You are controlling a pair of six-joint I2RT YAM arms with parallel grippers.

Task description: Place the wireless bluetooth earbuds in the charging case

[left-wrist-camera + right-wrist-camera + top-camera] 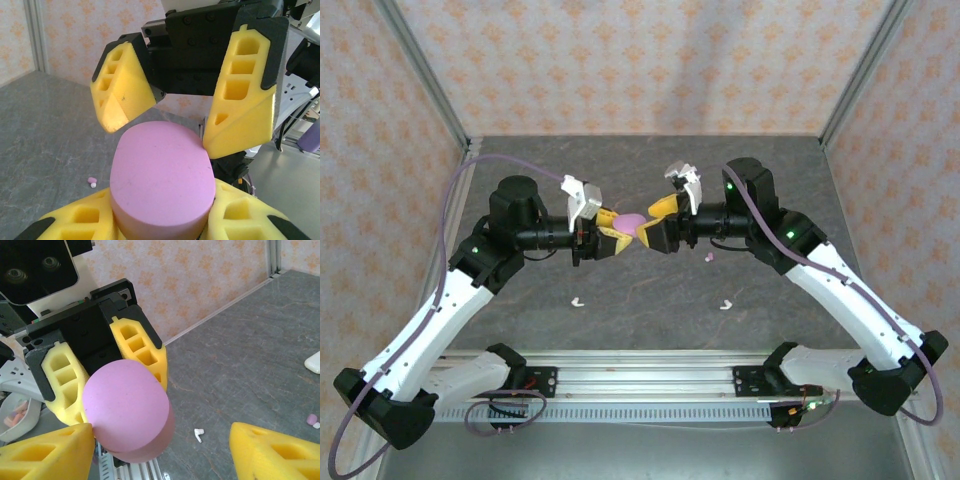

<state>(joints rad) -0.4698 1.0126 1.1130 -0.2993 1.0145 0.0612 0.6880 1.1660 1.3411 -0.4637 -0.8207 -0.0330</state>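
Left gripper (610, 240): we see it raised over the middle of the table (520, 180), pointing toward the right arm.
Left fingers (82, 217): we see them pressed against both sides of the pink case (632, 220), pinching it.
Pink case: we find it closed and held clear of the table between the two grippers, its flat oval face toward the right wrist camera.
Right gripper (652, 222): we see it facing the left one at the same height, its fingertips reaching past the free end of the case.
Right fingers (50, 450): we see them spread wide. One touches the rim of the case and the other stands well apart from it, so they grip nothing.
Pink earbud (710, 256): we see it lying on the table below the right arm, none of it in the case.
Left white earbud (578, 300): we see it on the table near the front edge, on the left arm's side.
Right white earbud (725, 304): we see it on the table near the front edge, on the right arm's side, well apart from the other white one.
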